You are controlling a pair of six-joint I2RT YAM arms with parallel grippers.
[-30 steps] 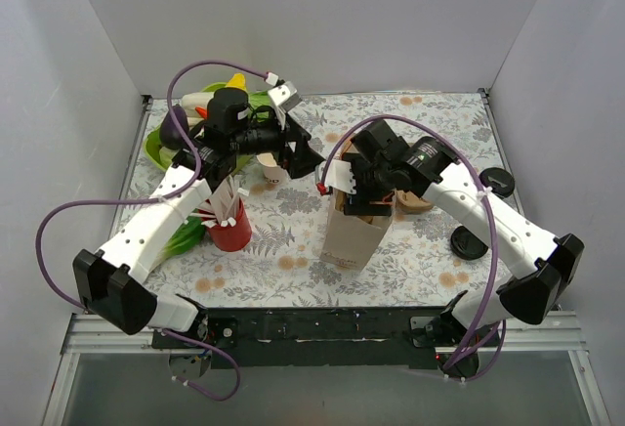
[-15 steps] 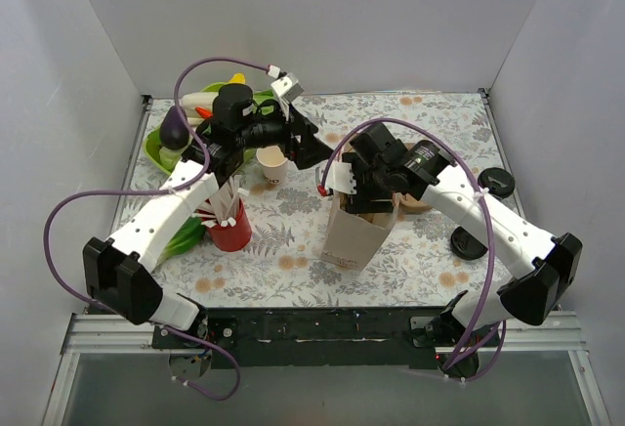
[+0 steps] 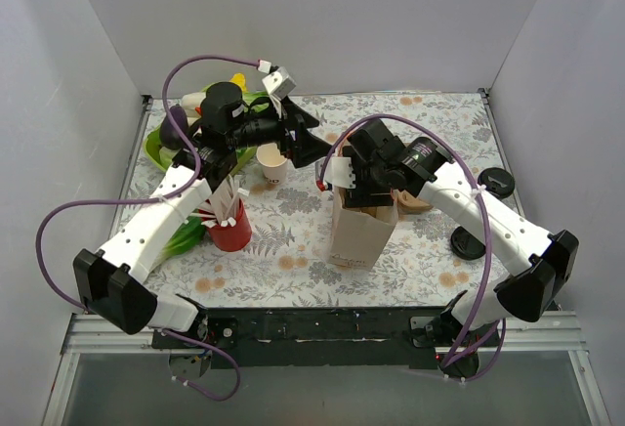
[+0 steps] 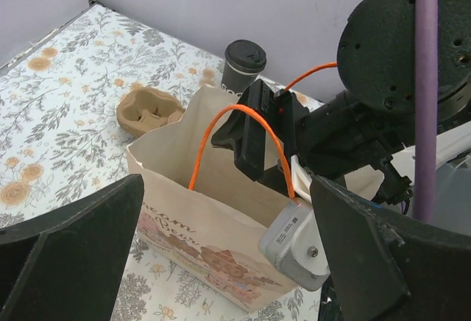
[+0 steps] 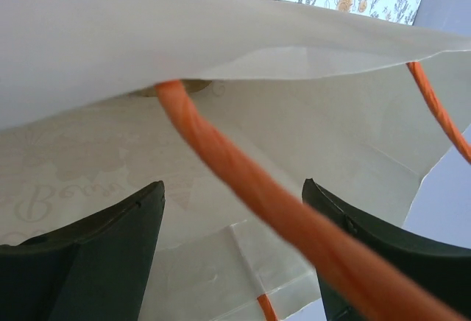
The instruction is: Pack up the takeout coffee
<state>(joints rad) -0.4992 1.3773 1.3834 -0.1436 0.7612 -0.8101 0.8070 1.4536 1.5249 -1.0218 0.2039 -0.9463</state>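
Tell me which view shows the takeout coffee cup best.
Left wrist view: the takeout coffee cup stands upright behind the paper bag, lid and side visible. Top view shows mostly its lid; right wrist view misses it.

Takeout coffee base behind paper bag

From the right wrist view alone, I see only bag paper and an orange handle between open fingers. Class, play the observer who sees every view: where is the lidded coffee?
Observer: The coffee stands upright on the table beyond the bag, not in it.
Operator: Is the left gripper holding anything?
Observer: No. The left gripper is open and empty, facing the bag.
Operator: Anything else near the bag?
Observer: A cardboard carrier lies on the table beside it.
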